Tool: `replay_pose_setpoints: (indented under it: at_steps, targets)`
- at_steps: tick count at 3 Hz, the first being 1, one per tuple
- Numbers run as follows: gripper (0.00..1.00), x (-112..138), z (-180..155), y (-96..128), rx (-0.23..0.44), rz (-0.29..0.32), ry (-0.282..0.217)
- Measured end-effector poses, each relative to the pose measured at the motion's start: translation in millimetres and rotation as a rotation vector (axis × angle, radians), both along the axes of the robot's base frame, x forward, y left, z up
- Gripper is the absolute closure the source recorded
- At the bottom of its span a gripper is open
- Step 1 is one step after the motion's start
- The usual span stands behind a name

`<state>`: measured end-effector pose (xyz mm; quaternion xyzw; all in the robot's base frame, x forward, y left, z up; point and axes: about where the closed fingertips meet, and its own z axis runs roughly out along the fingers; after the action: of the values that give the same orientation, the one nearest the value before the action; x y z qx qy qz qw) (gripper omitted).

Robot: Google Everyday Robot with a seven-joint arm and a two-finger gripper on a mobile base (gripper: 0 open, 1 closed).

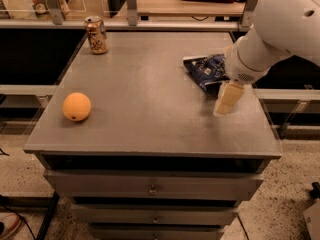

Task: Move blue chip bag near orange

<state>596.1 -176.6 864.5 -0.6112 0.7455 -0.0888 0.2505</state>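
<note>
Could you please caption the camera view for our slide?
Claw beside the blue chip bag on the right; orange front left, drink can back left.

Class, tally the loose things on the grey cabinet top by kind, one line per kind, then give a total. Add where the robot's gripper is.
Fruit: 1, the orange
Snack bags: 1, the blue chip bag
Drink cans: 1, the gold-brown can
Total: 3
The gripper hangs low at the right, just in front of the blue chip bag.

Arm (272, 36) covers right part of blue chip bag (204, 68); claw (225, 103) just beside.
</note>
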Motion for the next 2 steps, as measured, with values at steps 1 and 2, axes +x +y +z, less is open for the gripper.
replay_pose_setpoints:
  at_steps: [1,2]
  targets:
    - [0.17,8.7,-13.0,-2.8,0.009,-0.01,-0.011]
    - [0.41,12.7,-19.7,-7.3,0.03,-0.024,-0.014]
